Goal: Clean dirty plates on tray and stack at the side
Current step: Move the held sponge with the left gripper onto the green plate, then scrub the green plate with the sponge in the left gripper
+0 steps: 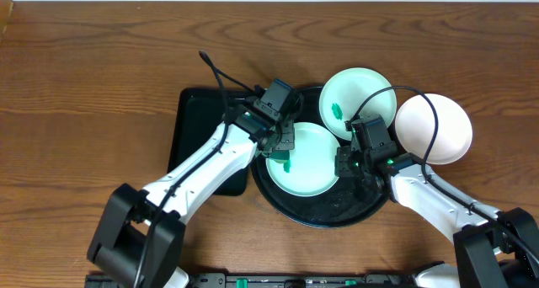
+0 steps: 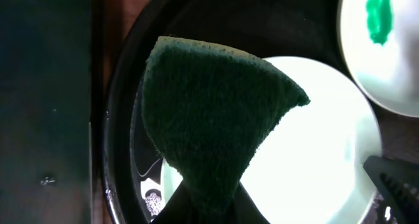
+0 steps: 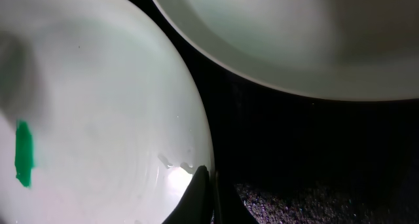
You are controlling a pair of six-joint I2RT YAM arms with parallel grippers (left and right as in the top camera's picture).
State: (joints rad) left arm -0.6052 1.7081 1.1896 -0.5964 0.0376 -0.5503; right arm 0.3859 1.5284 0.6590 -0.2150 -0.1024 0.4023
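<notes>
A pale mint plate (image 1: pixel 307 166) lies in the round black tray (image 1: pixel 324 216). My left gripper (image 1: pixel 284 143) hangs over its left edge, shut on a dark green sponge (image 2: pixel 209 112) that fans out above the plate (image 2: pixel 321 152). A small green smear (image 3: pixel 23 152) marks this plate. At its right edge, my right gripper (image 3: pixel 208 185) is shut on the rim of the plate (image 3: pixel 98 106). A second mint plate (image 1: pixel 360 98) with a green smear (image 2: pixel 378 18) rests at the tray's upper right. The white plate (image 1: pixel 438 128) lies further right, beside the tray.
A rectangular black tray (image 1: pixel 198 128) lies on the wooden table left of the round tray, under my left arm. The left arm's cable (image 1: pixel 221 77) loops above it. Bare tray floor (image 3: pixel 314 185) shows beside my right gripper.
</notes>
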